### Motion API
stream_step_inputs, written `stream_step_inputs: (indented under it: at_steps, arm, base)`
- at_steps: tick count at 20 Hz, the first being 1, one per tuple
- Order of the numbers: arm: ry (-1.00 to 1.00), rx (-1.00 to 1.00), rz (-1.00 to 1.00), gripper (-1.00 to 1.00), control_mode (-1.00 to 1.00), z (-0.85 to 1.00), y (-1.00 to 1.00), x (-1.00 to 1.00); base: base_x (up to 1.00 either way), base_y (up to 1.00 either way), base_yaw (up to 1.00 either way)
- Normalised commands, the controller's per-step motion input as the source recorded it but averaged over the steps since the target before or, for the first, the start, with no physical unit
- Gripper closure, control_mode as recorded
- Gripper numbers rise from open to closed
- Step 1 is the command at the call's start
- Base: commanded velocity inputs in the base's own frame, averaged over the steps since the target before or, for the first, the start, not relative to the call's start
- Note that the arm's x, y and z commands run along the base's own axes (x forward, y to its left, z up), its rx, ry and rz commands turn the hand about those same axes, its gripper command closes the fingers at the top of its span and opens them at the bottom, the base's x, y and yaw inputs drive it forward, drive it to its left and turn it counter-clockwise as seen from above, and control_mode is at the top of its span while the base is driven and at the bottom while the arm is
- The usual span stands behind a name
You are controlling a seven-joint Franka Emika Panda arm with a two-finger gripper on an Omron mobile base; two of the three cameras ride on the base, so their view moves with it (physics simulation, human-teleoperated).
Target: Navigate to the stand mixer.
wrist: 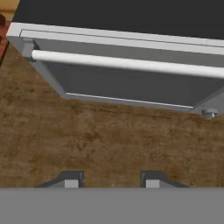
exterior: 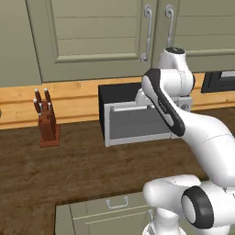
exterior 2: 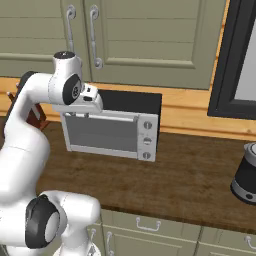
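Two base cameras are facing a dark wooden counter [exterior 2: 190,175] where a boxy silver toaster oven [exterior 2: 112,130] is standing against the wall, which suggests the drive toward the stand mixer is only partway along: no blue-headed mixer with a white base is appearing anywhere in these pictures, so I cannot say where it is standing. A knife block [exterior: 47,120] is sitting to the left of the oven in the left base view, and a black electric kettle [exterior 2: 246,175] is resting at the far right edge of the right base view, beside a dark-framed panel [exterior 2: 235,60] on the wall. Olive cabinet doors [exterior: 92,36] are hanging above, and drawers [exterior 2: 150,227] are running under the counter's front edge. My judgement is that the next move is calling for the base to stay put, with the outstretched arm moving along the oven. The arm is rising from the base, folding at the elbow and reaching forward, its wrist hovering in front of the oven's upper edge. The gripper [wrist: 109,180] is pointing down over bare counter just before the oven door handle [wrist: 127,63], its fingertips [wrist: 71,180] standing apart and holding nothing.
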Motion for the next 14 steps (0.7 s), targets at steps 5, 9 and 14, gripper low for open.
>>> stream_step_inputs:
  at_steps: [5,9,14]
  arm:
    - [-0.07,0.0,-0.03,-1.0,-1.0,0.0,-0.11,-0.84]
    - [-0.16,0.0,-0.09,-1.0,-1.0,0.0,-0.32,-1.0]
    - [-0.12,0.0,-0.05,-1.0,-1.0,0.0,-0.14,-1.0]
  base:
    - [0.0,0.0,0.0]
    - [0.0,0.0,0.0]
    - [0.0,0.0,0.0]
